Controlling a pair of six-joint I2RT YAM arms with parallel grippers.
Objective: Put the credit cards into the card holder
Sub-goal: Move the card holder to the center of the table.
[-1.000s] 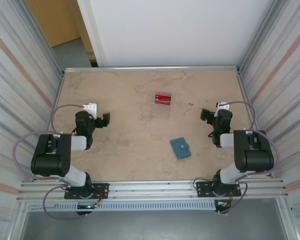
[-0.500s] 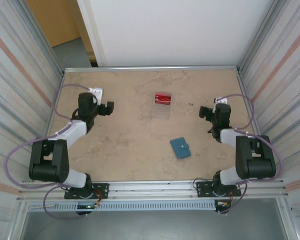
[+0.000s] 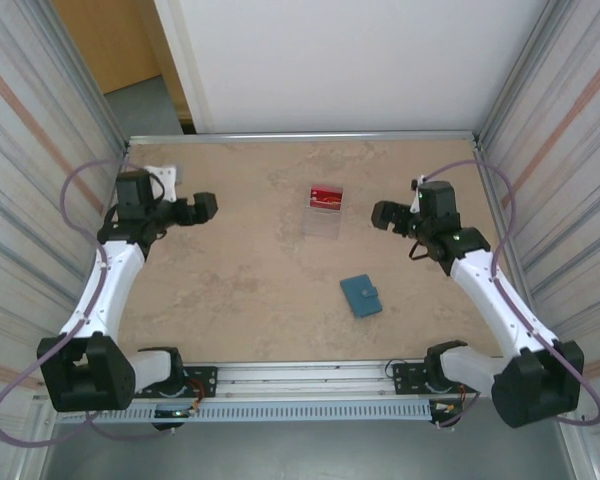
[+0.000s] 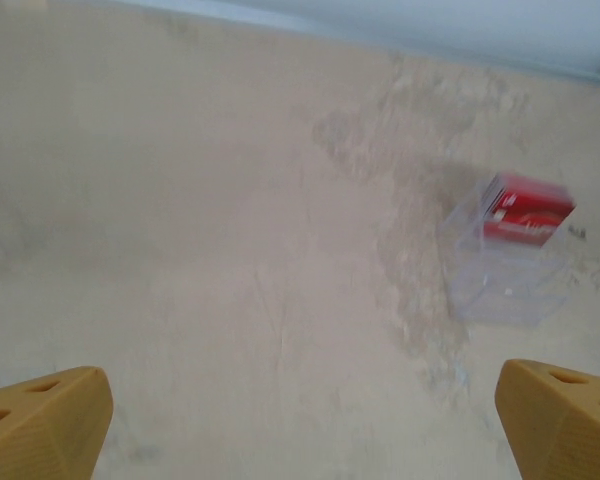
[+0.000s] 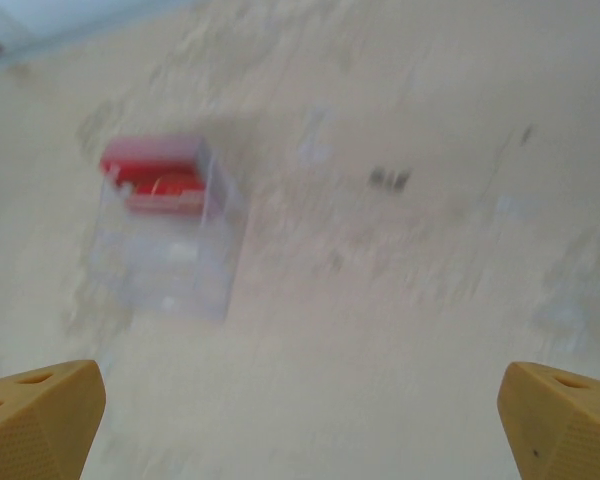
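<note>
**Overhead view.** The left gripper (image 3: 202,207) hovers over the far-left part of the table (image 3: 240,290), its jaws spread wide and holding nothing. The right gripper (image 3: 383,215) hangs over the far-right part, equally wide and empty. The credit cards (image 3: 326,196) lie between the two, near the far middle of the table. They form a red stack in the far end of a clear plastic case (image 3: 326,226). The stack is closer to the right gripper than to the left, and apart from both. The card holder (image 3: 361,296), teal and closed, lies flat toward the near edge. It is well apart from the case and to the near-left of the right gripper.

**Left wrist view.** Tan fingertips (image 4: 40,425) occupy the two lower corners, far apart. The credit cards (image 4: 525,208) and the case (image 4: 505,275) lie ahead, toward the upper right.

**Right wrist view (blurred).** The fingertips (image 5: 40,415) are likewise set wide. The credit cards (image 5: 155,175), inside the case (image 5: 165,265), lie ahead at the upper left.
</note>
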